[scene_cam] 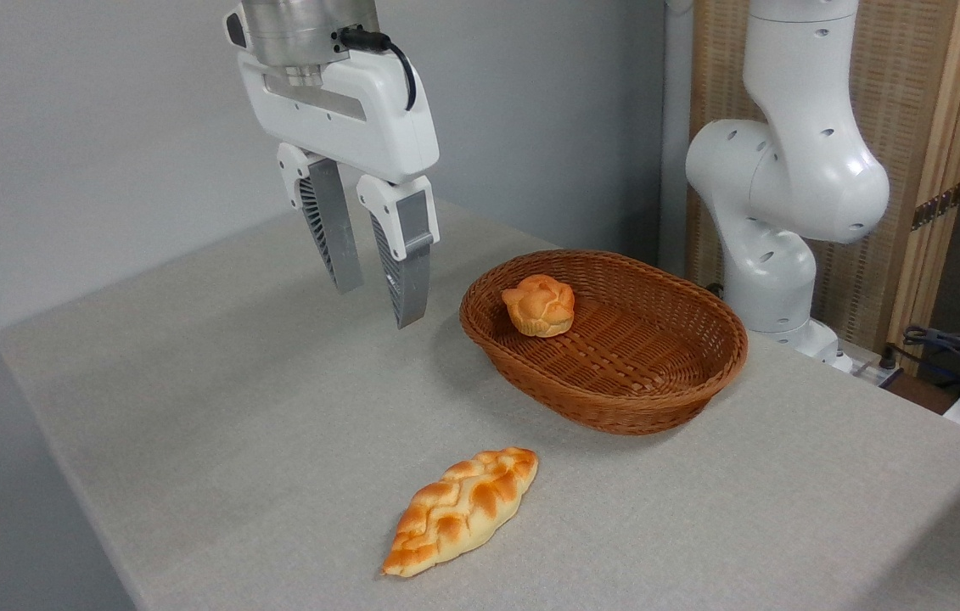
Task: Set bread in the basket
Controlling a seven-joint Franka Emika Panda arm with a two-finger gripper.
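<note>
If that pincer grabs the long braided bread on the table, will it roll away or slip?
The bread lies flat and elongated, so it probably won't roll. Its glossy crust might slip a little, though the braided ridges should give grip.

basket: woven wicker | table: matt, cloth-like | pincer: glossy plastic, ribbed grey fingers
</note>
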